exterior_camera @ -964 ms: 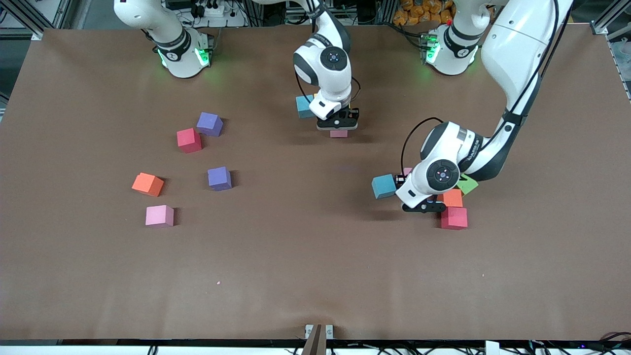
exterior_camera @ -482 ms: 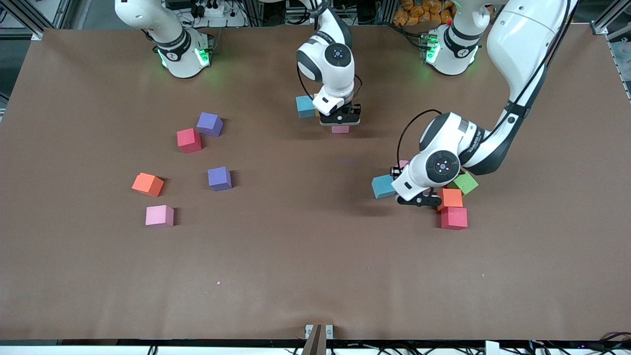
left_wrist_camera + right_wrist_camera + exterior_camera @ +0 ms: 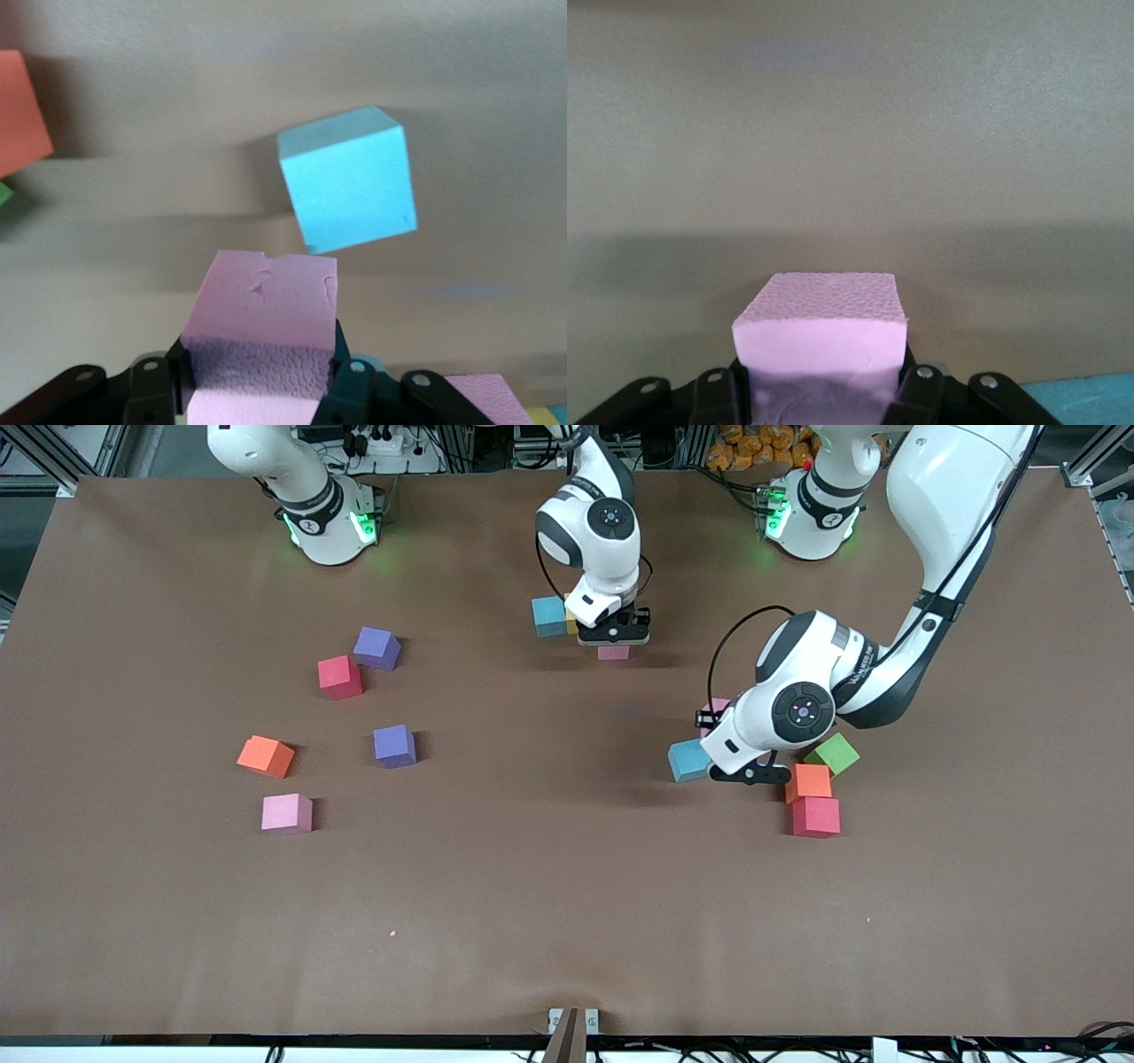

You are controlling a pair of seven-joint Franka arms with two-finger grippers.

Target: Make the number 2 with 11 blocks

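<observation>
While each tool (image 3: 824, 394) (image 3: 257, 390) grips pink — blocks (image 3: 287, 813) lie scattered.

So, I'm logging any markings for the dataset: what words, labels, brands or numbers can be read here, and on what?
None readable.
Left arm: a line of dark print on its white forearm, too small to read.
The foam blocks, such as the pink block in the left gripper, carry no text.

This is a robot lab: two white arms are bolted on a brown table (image 3: 567, 921), with a metal frame (image 3: 53, 456), cables and a power strip (image 3: 376, 443) at its edge.
</observation>
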